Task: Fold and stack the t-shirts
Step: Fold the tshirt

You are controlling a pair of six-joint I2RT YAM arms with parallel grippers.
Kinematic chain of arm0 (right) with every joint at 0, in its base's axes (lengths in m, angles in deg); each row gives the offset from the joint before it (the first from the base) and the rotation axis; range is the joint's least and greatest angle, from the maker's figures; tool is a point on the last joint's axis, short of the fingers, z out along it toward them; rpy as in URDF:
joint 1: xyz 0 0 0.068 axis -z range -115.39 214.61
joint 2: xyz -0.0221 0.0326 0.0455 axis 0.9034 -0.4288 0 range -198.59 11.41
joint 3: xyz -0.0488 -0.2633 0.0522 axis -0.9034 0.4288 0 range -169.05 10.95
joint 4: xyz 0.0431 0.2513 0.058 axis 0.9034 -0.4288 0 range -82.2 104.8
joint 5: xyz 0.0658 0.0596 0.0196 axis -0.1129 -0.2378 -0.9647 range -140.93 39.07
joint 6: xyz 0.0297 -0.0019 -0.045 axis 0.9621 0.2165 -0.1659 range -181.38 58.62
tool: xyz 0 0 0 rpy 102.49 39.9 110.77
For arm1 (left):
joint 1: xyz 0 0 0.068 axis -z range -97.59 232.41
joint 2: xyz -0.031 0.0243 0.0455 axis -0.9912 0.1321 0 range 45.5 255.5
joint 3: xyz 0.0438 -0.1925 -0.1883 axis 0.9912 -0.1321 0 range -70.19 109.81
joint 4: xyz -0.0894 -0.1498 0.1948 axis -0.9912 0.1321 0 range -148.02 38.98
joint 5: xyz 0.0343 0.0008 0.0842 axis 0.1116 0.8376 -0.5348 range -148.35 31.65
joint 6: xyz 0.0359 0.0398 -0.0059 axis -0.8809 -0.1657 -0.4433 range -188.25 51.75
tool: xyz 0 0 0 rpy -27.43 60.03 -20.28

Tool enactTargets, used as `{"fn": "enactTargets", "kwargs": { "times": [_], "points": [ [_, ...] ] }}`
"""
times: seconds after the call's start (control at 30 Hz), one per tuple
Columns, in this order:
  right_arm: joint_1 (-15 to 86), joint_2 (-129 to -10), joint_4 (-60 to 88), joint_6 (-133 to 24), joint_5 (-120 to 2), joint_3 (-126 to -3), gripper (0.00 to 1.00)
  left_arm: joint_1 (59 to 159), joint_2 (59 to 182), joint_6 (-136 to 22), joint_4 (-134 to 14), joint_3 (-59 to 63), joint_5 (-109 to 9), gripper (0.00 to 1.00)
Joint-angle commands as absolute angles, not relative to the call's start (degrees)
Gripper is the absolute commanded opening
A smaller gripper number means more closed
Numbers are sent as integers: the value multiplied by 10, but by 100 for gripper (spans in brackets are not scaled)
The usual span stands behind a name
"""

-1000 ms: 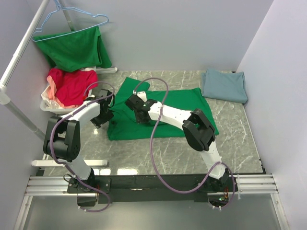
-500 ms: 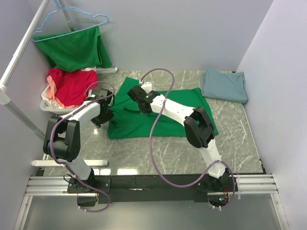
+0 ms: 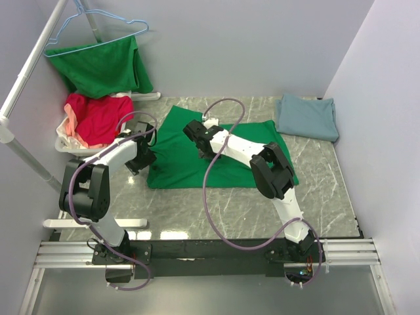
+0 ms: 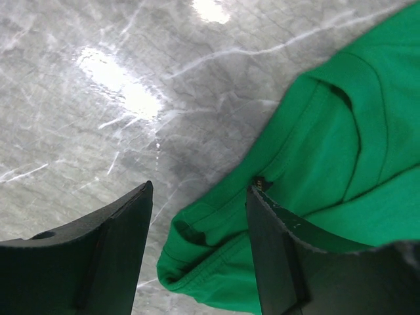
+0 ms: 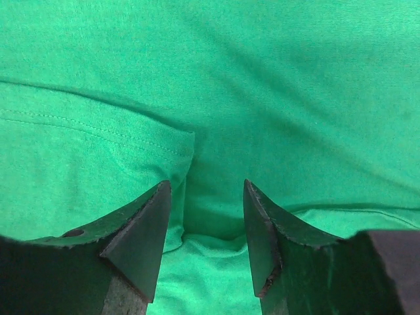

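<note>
A bright green t-shirt (image 3: 223, 161) lies spread across the middle of the marble table (image 3: 197, 210). My right gripper (image 3: 195, 130) hovers over its upper left part; in the right wrist view the right gripper (image 5: 207, 184) is open, with only flat green t-shirt cloth (image 5: 275, 79) and a hemmed fold under the gap. My left gripper (image 3: 146, 157) sits at the shirt's left edge. In the left wrist view the left gripper (image 4: 199, 187) is open, with a bunched green t-shirt edge (image 4: 216, 249) lying between its fingers. A folded blue-grey t-shirt (image 3: 307, 117) rests at the back right.
A white basket (image 3: 60, 146) at the left holds red and pink shirts (image 3: 98, 117). Another green shirt (image 3: 102, 65) hangs on a blue hanger (image 3: 98, 26) from a white rack at the back left. Pale walls close in the right and back.
My right gripper moved toward the back of the table over the green shirt and opened, letting go of the cloth. The left gripper stayed in place.
</note>
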State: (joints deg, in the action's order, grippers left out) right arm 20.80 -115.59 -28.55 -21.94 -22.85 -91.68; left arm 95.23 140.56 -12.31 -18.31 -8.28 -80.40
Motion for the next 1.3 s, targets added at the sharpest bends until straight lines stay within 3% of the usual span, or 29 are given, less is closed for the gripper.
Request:
{"fn": "enactTargets", "kwargs": {
  "times": [0.0, 0.23, 0.57, 1.07, 1.27],
  "points": [
    [217, -1111, -301, -194, -201, -917, 56, 960, 1367, -152, -214, -86, -780, 63],
    [239, -1022, -276, -183, -215, -779, 56, 1058, 1356, -175, -217, -70, -809, 63],
    [285, -873, -220, -217, -248, -579, 56, 1087, 1406, -151, -227, -71, -805, 63],
    [326, -859, -103, -247, -398, -466, 54, 1112, 1545, -25, -71, -37, -970, 66],
    [326, -873, -99, -239, -425, -447, 54, 1108, 1523, 31, -5, -28, -1016, 68]
  ]
}}
